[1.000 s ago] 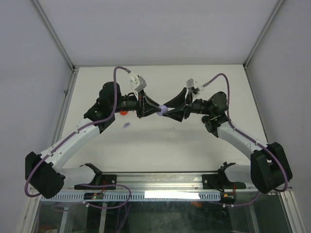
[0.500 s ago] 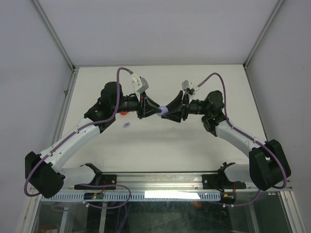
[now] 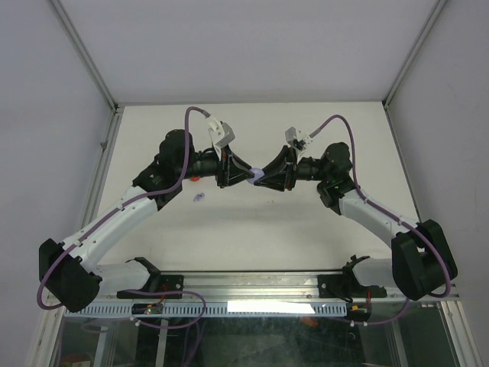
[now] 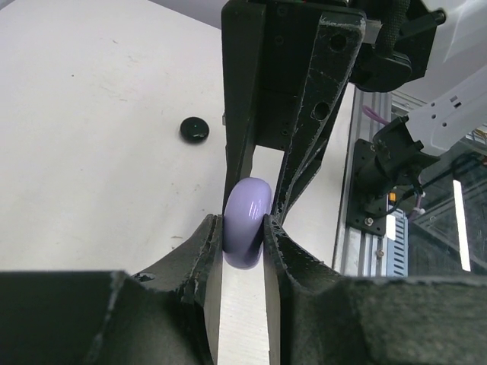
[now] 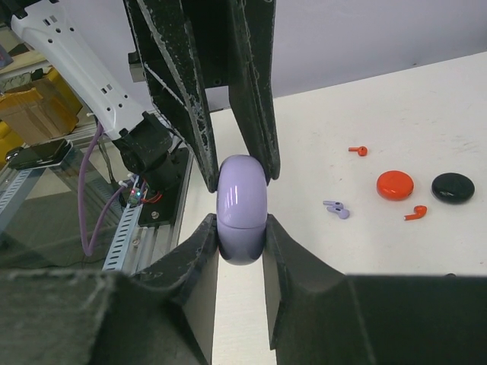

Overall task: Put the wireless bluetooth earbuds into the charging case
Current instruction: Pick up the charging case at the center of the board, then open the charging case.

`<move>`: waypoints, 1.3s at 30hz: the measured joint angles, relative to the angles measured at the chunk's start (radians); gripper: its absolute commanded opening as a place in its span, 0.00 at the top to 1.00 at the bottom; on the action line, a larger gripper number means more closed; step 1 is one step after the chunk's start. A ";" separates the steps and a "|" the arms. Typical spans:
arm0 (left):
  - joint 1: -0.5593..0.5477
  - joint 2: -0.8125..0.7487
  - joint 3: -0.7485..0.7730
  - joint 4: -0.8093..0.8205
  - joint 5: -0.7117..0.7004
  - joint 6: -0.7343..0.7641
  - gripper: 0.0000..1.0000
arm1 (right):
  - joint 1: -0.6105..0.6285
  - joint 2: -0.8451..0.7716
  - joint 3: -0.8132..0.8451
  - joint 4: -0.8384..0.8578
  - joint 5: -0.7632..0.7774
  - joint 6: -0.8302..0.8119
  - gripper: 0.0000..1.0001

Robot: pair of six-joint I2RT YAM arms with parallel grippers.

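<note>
Case: the pale purple charging case (image 5: pixel 242 199) hangs in the air above the table (image 3: pixel 252 229), pinched from opposite ends by both grippers; it looks closed
Left: the left gripper (image 4: pixel 243 232) has its fingers clamped on the case, pads flat against its two faces
Right: the right gripper (image 5: pixel 242 232) has its fingers clamped on the other end of the same case
Top view: the arms meet tip to tip over the middle of the table, with the case showing only as a small purple spot between them
Purple buds: the pale purple earbuds (image 5: pixel 335 208) lie together on the table, well apart from the case; they are plain in the right wrist view and only a faint speck in the top view
Red buds: the red earbuds (image 5: pixel 358 150) lie apart, the second red bud (image 5: pixel 415 213) on the other side of the red case (image 5: pixel 395 184)
Other cases: the black case (image 5: pixel 453 188) sits just beside the red case
Left wrist view: of the things on the table, only another black case shows
</note>
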 measured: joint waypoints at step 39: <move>0.069 -0.129 -0.070 -0.092 -0.329 -0.179 0.13 | 0.032 -0.110 -0.085 -0.140 0.116 -0.131 1.00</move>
